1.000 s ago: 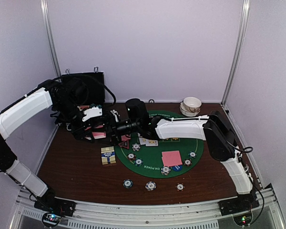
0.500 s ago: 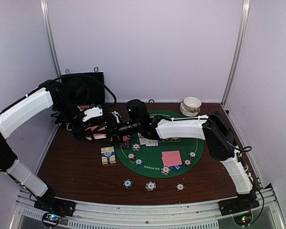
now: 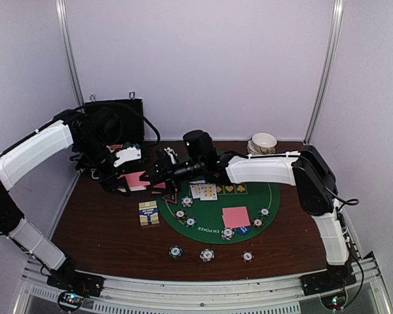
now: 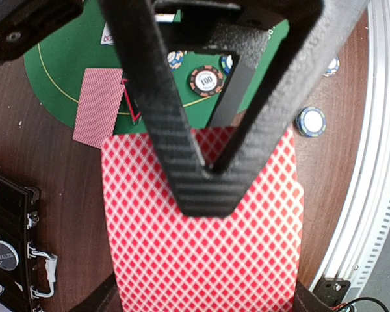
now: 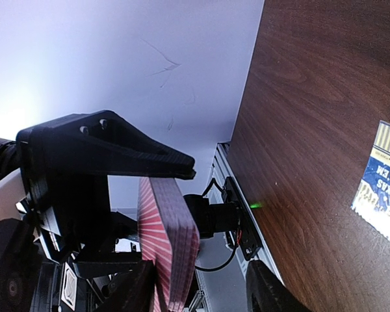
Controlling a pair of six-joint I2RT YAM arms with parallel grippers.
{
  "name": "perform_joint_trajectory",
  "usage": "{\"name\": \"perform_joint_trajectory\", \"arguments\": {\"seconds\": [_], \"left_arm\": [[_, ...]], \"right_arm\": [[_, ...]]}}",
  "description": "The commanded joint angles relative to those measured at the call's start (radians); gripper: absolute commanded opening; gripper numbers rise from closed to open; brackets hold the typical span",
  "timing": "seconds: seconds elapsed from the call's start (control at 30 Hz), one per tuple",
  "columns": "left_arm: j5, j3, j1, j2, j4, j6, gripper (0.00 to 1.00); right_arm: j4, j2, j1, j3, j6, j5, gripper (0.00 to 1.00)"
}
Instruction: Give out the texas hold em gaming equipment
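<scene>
My left gripper [image 4: 201, 296] is shut on a deck of pink-backed playing cards [image 4: 201, 247], gripping it across its width above the table's left side [image 3: 136, 180]. My right gripper [image 5: 195, 289] reaches in from the right and is open, with the deck's free end [image 5: 172, 240] between its fingers. One black finger [image 4: 195, 175] lies over the card backs; the other stands apart from the deck. Striped poker chips [image 3: 206, 254] sit near the front. A face-down card [image 3: 236, 216] and face-up cards [image 3: 204, 191] lie on the green mat [image 3: 209, 226]. The triangular marker [image 3: 170, 195] is at the mat's left edge.
A blue-and-yellow card box [image 3: 149, 212] lies left of the mat. The black hard case [image 3: 118, 118] stands open at the back left. Stacked white bowls [image 3: 262, 144] sit at the back right. More chips [image 3: 183, 216] ring the mat's front.
The right wrist has shifted up and to the right, uncovering the face-up cards. Its fingers have drawn closer together around the deck's end. The left arm has stayed still.
</scene>
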Motion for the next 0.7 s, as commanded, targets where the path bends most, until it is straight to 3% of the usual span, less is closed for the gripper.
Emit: {"name": "perform_joint_trajectory", "arguments": {"seconds": [0.0,0.3,0.67], "left_arm": [[0.021,0.038,0.007,-0.008,0.01,-0.001,0.0],[-0.004,0.027,0.007,-0.007,0.01,0.003,0.0],[-0.01,0.024,0.007,-0.006,0.014,0.002,0.0]], "right_arm": [[-0.068,-0.064,-0.015,-0.03,-0.032,-0.002,0.46],[-0.063,-0.139,-0.015,-0.065,-0.029,-0.006,0.32],[-0.018,-0.164,-0.012,-0.08,0.009,-0.019,0.25]]}}
